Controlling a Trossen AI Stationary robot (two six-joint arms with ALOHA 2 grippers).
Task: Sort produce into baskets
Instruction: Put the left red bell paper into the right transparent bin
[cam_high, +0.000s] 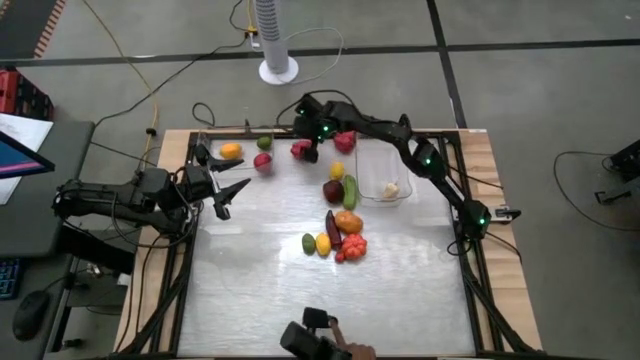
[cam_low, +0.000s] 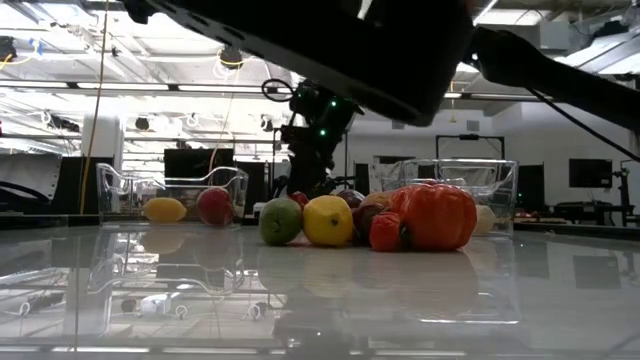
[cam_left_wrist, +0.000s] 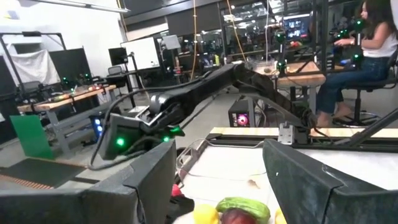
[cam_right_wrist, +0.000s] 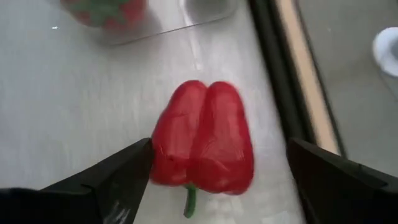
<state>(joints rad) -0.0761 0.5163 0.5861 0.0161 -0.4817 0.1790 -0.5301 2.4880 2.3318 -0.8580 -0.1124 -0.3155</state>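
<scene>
A red pepper (cam_right_wrist: 202, 146) lies on its side on the table, just right of the left clear basket (cam_high: 205, 160), stem toward my wrist. My right gripper (cam_right_wrist: 217, 155) hovers over it, open, one finger on each side (cam_high: 305, 143). The left basket holds a lemon (cam_high: 230, 151), a lime (cam_high: 264, 142) and a red fruit (cam_high: 263, 161). The right basket (cam_high: 372, 160) holds a garlic (cam_high: 390, 188). More produce (cam_high: 340, 235) lies heaped mid-table. My left gripper (cam_high: 228, 195) waits open at the left edge, holding nothing. My right gripper comes slanting down from the table's right over the pepper. One fingertip (cam_right_wrist: 134, 168) stands right at the pepper's side (cam_right_wrist: 160, 158); I cannot tell whether it touches. The other finger is clear of it. The pepper rests on the table.
Another red piece (cam_high: 345, 140) lies under my right arm beside the right basket. A lemon (cam_high: 337, 171), a dark red fruit (cam_high: 333, 190) and a cucumber (cam_high: 350, 190) lie between basket and heap. A black device and a person's hand (cam_high: 345, 350) show at the near edge.
</scene>
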